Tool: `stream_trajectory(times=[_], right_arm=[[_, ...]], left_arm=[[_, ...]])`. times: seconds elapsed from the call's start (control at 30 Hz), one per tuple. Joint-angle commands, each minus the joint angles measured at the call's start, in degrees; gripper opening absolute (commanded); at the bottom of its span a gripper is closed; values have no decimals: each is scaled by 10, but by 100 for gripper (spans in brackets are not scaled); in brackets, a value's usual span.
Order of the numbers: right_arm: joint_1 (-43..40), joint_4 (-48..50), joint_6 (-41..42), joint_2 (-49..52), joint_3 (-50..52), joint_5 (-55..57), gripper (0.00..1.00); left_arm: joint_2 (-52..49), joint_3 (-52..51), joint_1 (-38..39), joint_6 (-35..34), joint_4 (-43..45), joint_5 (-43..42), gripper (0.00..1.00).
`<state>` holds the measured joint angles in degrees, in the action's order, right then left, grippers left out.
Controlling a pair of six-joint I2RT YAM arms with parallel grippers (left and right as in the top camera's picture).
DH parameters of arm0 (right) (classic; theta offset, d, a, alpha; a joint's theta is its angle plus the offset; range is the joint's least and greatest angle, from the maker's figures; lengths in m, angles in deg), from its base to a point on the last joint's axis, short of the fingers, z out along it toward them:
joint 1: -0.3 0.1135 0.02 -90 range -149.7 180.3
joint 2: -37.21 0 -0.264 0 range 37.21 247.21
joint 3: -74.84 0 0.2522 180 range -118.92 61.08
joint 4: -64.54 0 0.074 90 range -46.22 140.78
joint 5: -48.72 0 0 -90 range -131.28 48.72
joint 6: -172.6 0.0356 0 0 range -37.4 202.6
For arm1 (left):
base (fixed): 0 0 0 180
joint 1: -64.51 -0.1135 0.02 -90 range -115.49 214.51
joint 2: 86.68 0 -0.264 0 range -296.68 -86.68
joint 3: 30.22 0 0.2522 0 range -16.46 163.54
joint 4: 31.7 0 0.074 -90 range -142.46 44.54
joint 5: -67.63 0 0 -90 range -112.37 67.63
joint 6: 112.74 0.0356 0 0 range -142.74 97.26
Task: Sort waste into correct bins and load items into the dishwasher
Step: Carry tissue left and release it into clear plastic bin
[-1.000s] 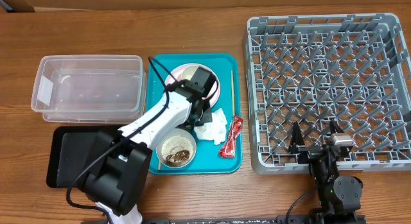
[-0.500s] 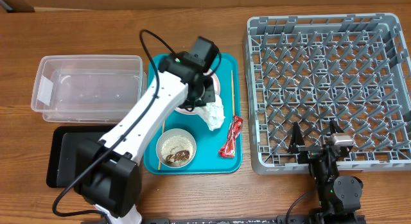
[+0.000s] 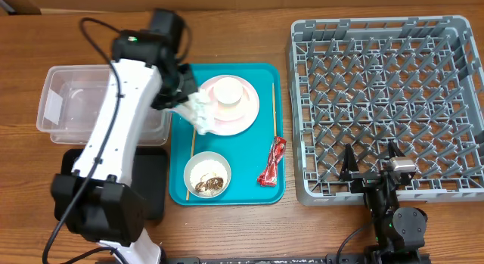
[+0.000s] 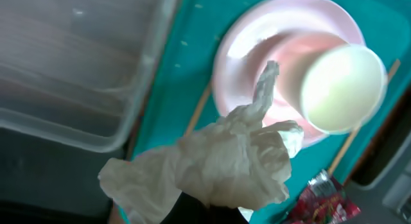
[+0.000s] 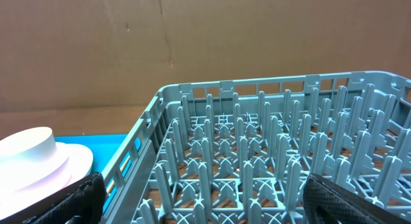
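My left gripper (image 3: 184, 97) is shut on the crumpled white napkin (image 3: 199, 110), which hangs above the teal tray's left edge, beside the clear tub (image 3: 106, 97). In the left wrist view the napkin (image 4: 212, 160) hides the fingers. The pink plate (image 3: 227, 116) lies on the tray's back half with an upturned white bowl (image 3: 229, 92) on it. A white bowl (image 3: 207, 175) holds rice and brown scraps. The red wrapper (image 3: 271, 161) lies at the tray's right, with a chopstick (image 3: 273, 105) behind it. My right gripper (image 3: 370, 169) stands open over the near edge of the dish rack (image 3: 386, 105).
The teal tray (image 3: 265, 75) sits between the tub and the rack. The flat black tray (image 3: 155, 181) lies in front of the tub, largely covered by my left arm. A second chopstick (image 3: 190, 162) lies along the teal tray's left side.
My left arm lifted the napkin off the tray's middle and swung it left and back, toward the clear tub. The plate and bowl are now uncovered. The right arm stayed still.
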<state>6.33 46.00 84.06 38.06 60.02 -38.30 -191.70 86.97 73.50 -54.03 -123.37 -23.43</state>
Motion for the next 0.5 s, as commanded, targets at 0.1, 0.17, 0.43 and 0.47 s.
stream_trajectory(times=[0.1,0.17,0.43,0.47], right_arm=[[-1,2,-1,-6,6,-1,100],[-1,2,-1,-6,6,-1,100],[-1,2,-1,-6,6,-1,100],[-1,2,-1,-6,6,-1,100]], left_arm=[[17,14,-100,15,-1,7,4],[17,14,-126,15,-1,7,4],[16,5,-196,15,9,40,4],[15,3,-199,15,12,47,4]])
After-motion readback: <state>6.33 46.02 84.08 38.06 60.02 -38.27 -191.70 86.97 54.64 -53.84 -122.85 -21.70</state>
